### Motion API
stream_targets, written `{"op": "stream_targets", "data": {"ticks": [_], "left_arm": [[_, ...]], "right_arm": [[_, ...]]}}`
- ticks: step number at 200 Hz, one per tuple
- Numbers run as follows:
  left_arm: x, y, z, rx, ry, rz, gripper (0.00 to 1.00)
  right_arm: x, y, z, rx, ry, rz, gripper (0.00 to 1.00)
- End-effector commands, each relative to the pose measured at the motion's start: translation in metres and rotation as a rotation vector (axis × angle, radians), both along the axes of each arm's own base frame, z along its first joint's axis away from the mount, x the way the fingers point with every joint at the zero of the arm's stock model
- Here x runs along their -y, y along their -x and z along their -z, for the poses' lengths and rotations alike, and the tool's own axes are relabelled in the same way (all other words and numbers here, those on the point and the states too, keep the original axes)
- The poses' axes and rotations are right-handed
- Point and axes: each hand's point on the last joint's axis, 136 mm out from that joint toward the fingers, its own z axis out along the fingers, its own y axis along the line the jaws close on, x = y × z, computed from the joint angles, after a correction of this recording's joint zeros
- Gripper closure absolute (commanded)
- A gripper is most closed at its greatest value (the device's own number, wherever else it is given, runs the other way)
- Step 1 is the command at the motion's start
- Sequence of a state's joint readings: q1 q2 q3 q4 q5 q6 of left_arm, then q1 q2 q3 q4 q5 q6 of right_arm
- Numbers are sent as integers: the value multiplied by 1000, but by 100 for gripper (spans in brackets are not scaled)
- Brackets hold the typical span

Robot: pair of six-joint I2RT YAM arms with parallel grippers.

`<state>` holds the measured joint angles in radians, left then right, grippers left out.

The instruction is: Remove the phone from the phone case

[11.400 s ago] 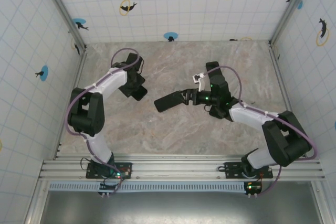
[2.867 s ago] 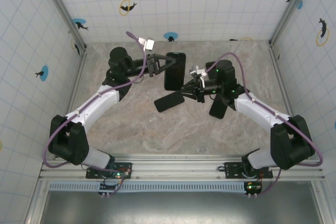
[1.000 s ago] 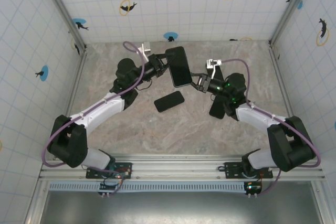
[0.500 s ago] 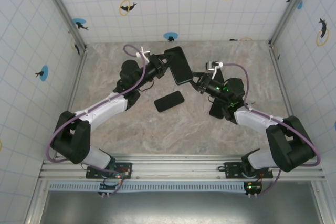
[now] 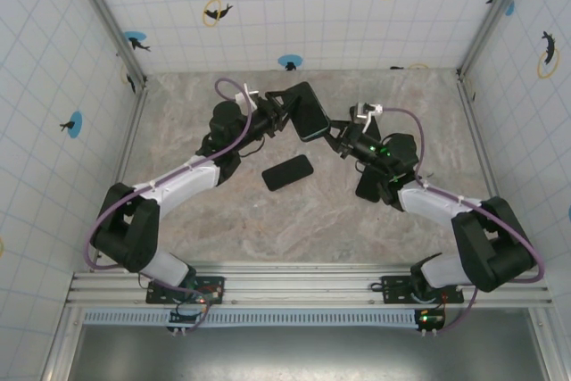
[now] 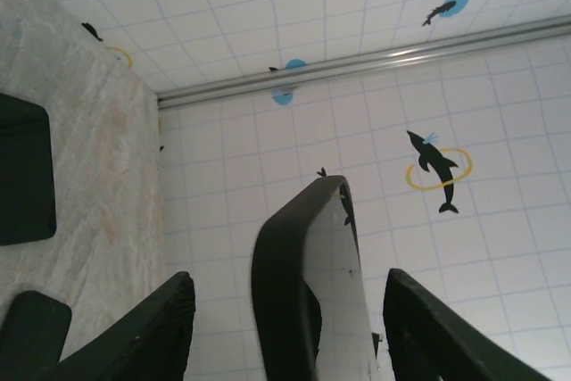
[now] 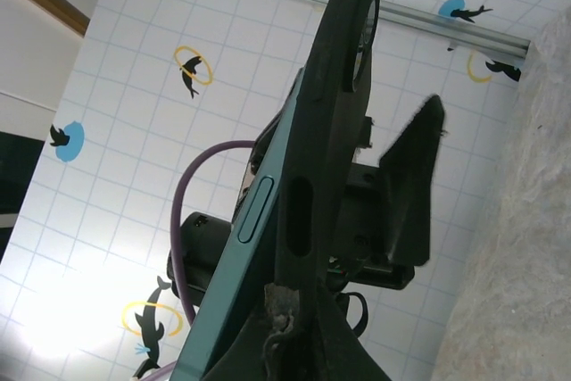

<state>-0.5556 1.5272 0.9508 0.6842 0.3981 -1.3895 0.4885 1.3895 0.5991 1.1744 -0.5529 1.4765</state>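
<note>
The phone in its black phone case hangs in the air above the table's back middle. My right gripper is shut on the case's lower right end. In the right wrist view the teal phone lies against the black case, and my right gripper pinches the case's edge. My left gripper stands open at the case's left side. In the left wrist view the case rises between the two fingers without touching either.
A flat black slab lies on the marble table below the held case. Another dark flat object lies partly under the right arm. Tiled walls close off the back and both sides.
My left gripper has opened and let go of the case. My right gripper has shut on the case's lower end. The case has shifted slightly up and to the right.
</note>
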Motion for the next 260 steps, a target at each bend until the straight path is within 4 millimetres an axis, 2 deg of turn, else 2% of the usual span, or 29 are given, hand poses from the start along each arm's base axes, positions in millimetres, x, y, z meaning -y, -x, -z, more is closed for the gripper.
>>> {"op": "stream_targets", "data": {"ticks": [1,50,61,64,83,116,146,170,197,237,260], "left_arm": [[3,-3,-16,33,-5,0,35],[-2,5,-8,-4,-52,-5,28],[-5,8,-14,-3,-44,-15,28],[-7,10,-5,-21,-52,-15,27],[-10,19,-3,-50,-32,-24,27],[-7,37,-2,-79,-30,-36,26],[5,58,3,-127,-9,-30,27],[19,72,-6,-137,39,-6,28],[32,77,-21,-124,79,11,30],[39,72,-37,-103,149,16,34],[44,67,-39,-101,169,22,38]], "right_arm": [[7,3,-29,111,-70,17,100],[11,-10,-36,140,-82,65,100],[12,-15,-37,146,-80,81,100],[12,-16,-37,149,-81,86,100],[14,-24,-37,147,-82,119,100],[18,-39,-34,140,-89,186,100],[20,-52,-31,143,-86,245,100],[23,-60,-25,148,-67,294,100],[20,-63,-25,179,-34,319,100],[12,-62,-21,199,7,319,100],[10,-60,-23,210,13,316,100]]}}
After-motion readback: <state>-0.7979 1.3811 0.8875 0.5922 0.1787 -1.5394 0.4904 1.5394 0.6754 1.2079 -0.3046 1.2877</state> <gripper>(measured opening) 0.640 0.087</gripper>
